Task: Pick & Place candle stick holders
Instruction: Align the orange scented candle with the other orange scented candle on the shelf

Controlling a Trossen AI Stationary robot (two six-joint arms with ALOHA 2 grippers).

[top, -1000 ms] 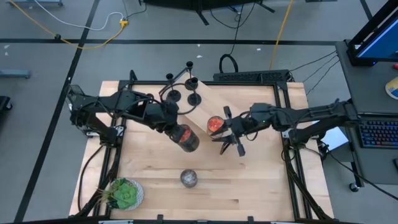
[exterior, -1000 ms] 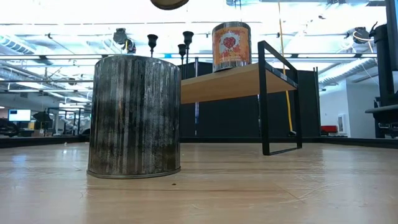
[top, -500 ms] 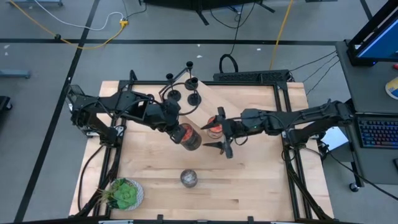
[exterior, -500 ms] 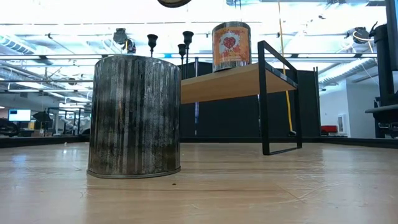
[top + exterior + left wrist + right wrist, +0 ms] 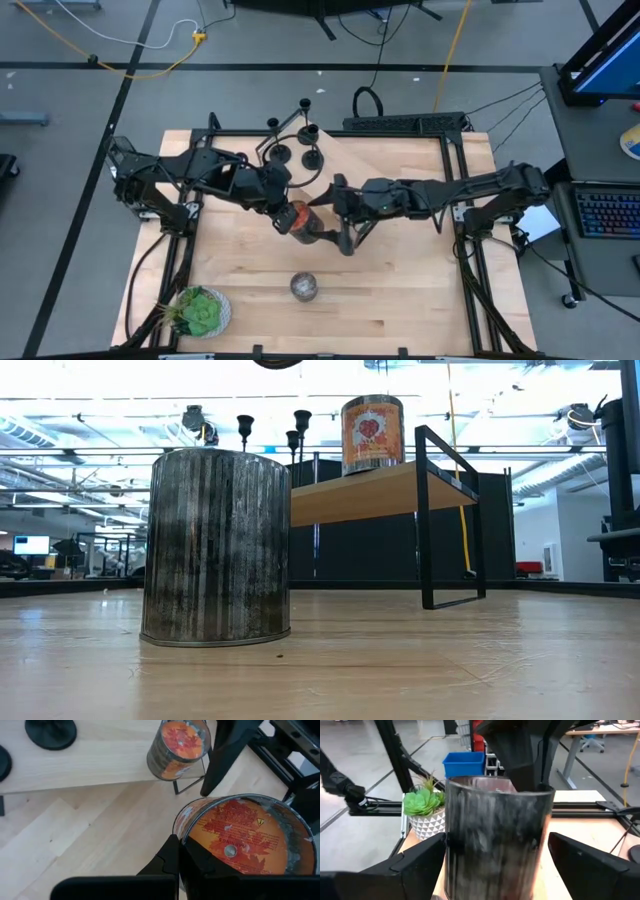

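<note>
Two pincers at one orange jar (image 5: 302,223), left pincer (image 5: 290,212) gripping it, right pincer (image 5: 330,215) newly arrived, open around it.

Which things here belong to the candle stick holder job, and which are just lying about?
Job: candle stick holders, on the raised shelf.
Not the job: orange jar in the left pincer, right pincer open around it; second orange jar on the shelf; silver jar; potted plant.
</note>
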